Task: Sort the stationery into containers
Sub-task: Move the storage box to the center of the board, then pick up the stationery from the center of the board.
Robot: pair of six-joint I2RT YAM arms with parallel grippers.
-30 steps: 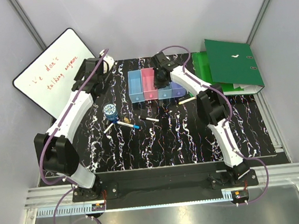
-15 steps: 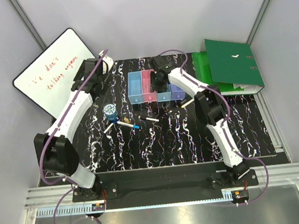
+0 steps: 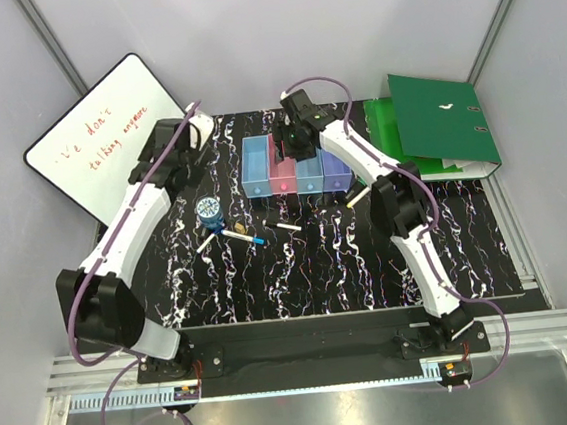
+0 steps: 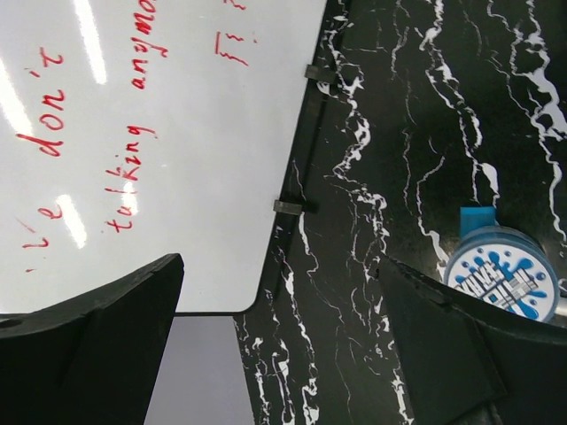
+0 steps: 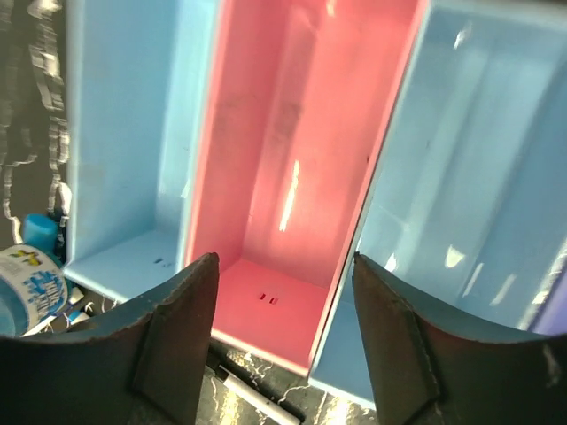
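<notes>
On a black marbled table [image 3: 299,271], the left gripper [image 4: 282,266] hovers far left beside a whiteboard [image 3: 97,150], spread wide and empty. The right gripper [image 5: 283,266] hangs over the pink one of four joined bins [image 3: 257,165] at far middle, jaws apart, holding nothing. A small blue tub and markers [image 3: 243,237] lie loose nearer; a low, careless reach could scatter them or shove the bins.

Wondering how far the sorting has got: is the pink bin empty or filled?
Empty: the right wrist view looks straight into the pink bin and shows only its bare floor.
</notes>
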